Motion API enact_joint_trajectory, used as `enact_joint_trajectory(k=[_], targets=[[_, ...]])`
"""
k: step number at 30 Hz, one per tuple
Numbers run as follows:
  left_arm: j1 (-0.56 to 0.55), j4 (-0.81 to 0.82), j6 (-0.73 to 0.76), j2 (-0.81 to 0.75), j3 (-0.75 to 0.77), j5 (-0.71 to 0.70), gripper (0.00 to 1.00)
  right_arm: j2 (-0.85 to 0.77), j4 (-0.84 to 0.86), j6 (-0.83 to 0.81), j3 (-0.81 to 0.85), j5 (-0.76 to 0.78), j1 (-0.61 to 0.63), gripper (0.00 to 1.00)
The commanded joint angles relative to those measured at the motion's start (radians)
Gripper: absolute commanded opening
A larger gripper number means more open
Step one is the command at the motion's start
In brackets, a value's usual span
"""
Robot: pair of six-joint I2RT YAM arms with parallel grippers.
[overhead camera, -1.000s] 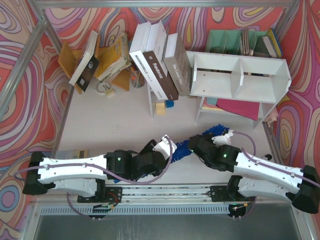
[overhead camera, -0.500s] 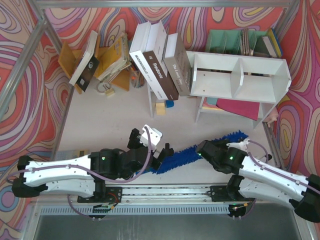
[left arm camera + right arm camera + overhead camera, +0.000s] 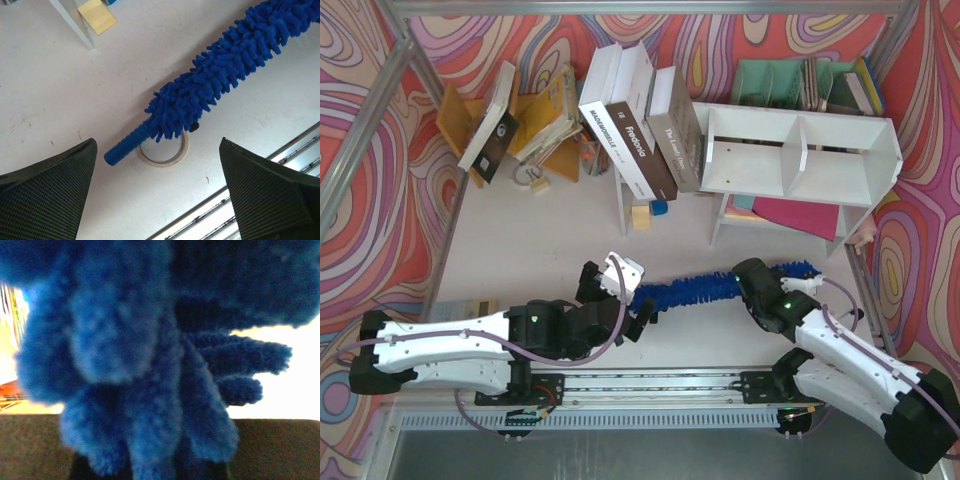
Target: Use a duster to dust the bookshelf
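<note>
Two grippers | left gripper wide open, holding nothing, just by the handle | right gripper seems to pinch the duster by its fluff | duster stretches between them, in front of the bookshelf | light, soft fluff may slip; the stiff thin handle looks best to hold

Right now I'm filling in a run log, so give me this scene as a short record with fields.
duster: stretched between the two arms, in front of the bookshelf, handle end toward the left arm
left tool: open, fingers spread wide, handle end ahead of them, untouched
right tool: apparently closed on the fluffy head; blue fluff fills its wrist view
tape ring: on the table, under the handle end
dusting: not begun; duster is clear of the bookshelf
</note>
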Motion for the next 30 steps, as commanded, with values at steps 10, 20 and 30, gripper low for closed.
enact_joint_trajectory(k=[10,20,30], targets=[[0.005,-0.001,-0.053,-0.015,-0.06,-0.034,0.98,0.161,0.292,-0.081,-0.034,-0.173,-0.208,0.32],[0.004,0.008,-0.078,-0.027,-0.081,-0.063,0.98,0.207,0.317,-0.086,-0.069,-0.192,-0.267,0.53],[0.016,-0.062,-0.143,-0.036,-0.063,-0.167,0.98,0.196,0.182,-0.155,-0.014,-0.205,-0.305,0.98]])
